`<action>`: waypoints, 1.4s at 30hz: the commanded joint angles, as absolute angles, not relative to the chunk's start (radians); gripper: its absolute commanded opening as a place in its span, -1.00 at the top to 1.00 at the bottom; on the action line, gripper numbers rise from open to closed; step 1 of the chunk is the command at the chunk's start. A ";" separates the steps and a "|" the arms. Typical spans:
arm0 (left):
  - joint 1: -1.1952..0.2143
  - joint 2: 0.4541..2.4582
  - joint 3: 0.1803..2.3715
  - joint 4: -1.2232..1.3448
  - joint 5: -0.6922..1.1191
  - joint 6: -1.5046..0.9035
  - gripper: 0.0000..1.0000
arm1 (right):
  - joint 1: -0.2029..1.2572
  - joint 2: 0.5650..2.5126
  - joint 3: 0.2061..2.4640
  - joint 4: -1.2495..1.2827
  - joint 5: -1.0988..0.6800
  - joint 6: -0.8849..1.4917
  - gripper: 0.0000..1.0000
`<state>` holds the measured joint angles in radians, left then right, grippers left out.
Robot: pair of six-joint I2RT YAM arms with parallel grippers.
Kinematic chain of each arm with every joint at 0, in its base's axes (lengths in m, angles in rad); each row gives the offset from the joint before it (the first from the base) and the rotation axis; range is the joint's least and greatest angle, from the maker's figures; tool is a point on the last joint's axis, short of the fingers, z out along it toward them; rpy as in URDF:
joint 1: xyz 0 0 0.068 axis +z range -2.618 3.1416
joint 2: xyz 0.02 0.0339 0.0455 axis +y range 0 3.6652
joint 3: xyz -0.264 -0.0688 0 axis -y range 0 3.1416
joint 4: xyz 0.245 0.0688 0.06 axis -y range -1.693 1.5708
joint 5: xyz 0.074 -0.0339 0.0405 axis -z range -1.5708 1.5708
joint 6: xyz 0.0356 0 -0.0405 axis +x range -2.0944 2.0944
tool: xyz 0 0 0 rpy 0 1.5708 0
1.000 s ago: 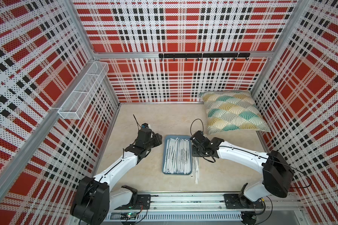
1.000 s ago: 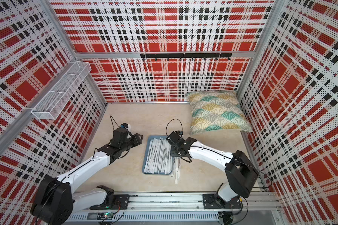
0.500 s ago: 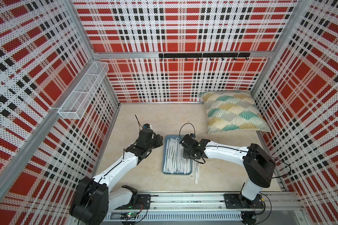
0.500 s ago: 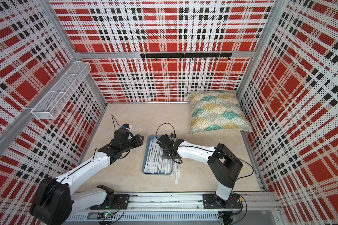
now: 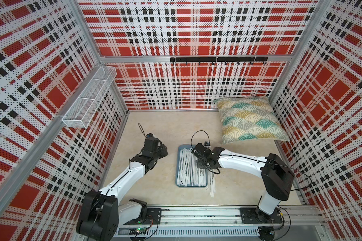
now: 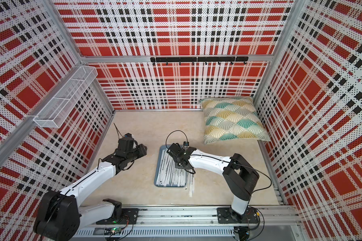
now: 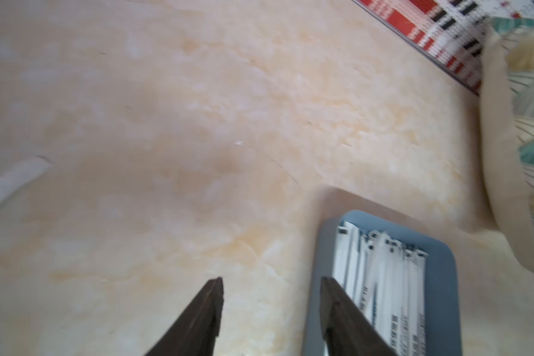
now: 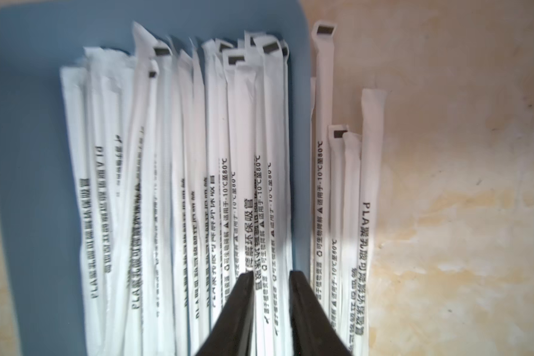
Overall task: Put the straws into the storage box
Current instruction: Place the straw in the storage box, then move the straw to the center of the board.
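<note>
The jaws of the right gripper [image 8: 272,274] are standing a narrow gap apart, having begun to part after being pressed nearly together a second ago, and in the right wrist view a printed wrapper is running straight through that gap. Whether the pads are touching it cannot be told, but it is looking like a release, not a pinch. Around those tips, the straws [image 8: 216,185] are lying lengthwise, packed side by side in the storage box [image 8: 28,123], and the gripper is hanging over the far half of it, having swung in from the box's right edge within the last second. This is reading as one more straw being delivered into the pile. Just beyond the rim on that side, a few loose straws [image 8: 367,185] are lying on the table [image 5: 165,129], parallel to the box and close beside it, so the job is mostly done but not finished. Further out, the left gripper [image 7: 270,280] is hovering near the box's left side with its jaws spread and nothing between them. The cushion [image 5: 249,121] is sitting well apart in the far right corner.
</note>
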<state>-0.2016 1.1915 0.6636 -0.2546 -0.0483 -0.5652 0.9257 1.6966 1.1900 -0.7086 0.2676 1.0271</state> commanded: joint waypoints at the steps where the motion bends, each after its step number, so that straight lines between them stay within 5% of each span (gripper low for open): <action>1: -0.082 1.204 0.699 -0.340 -0.105 -0.509 -0.17 | 0.912 1.588 1.178 -0.739 0.299 1.016 0.43; 12: 0.280 1.370 0.713 -0.375 -0.119 -0.395 -0.45 | 0.830 1.514 1.047 -0.597 0.229 0.921 0.41; 23: 0.428 1.479 0.695 -0.332 -0.029 -0.418 -0.46 | 0.758 1.470 0.996 -0.553 0.184 0.827 0.41; 37: 0.074 1.304 0.485 -0.242 0.033 -0.789 -0.33 | 0.747 1.480 1.000 -0.534 0.198 0.774 0.40; 42: -0.008 1.246 0.527 -0.290 0.044 -0.753 -0.32 | 0.745 1.492 1.000 -0.523 0.192 0.763 0.40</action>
